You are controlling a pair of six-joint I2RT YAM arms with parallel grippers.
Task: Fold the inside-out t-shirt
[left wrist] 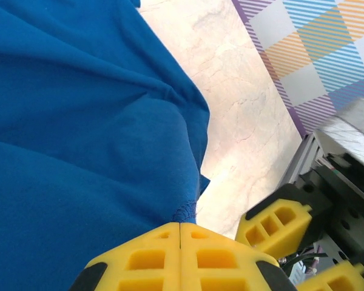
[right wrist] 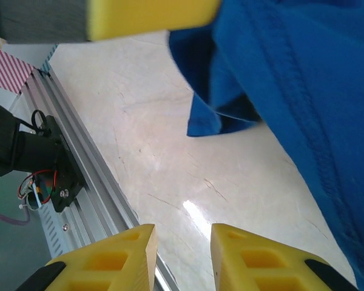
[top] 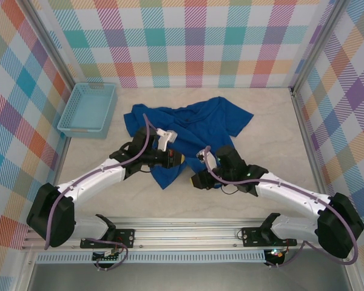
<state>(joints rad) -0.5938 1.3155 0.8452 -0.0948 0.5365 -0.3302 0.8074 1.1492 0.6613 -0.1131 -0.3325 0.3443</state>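
The left gripper pinched the blue t-shirt with its jaws shut tight. The right gripper had its jaws a little apart, empty, over the worktop.

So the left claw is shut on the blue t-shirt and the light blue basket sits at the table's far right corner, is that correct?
Not quite: the top external view shows the basket at the far left corner of the table, not the right. The left claw is indeed shut on the blue t-shirt.
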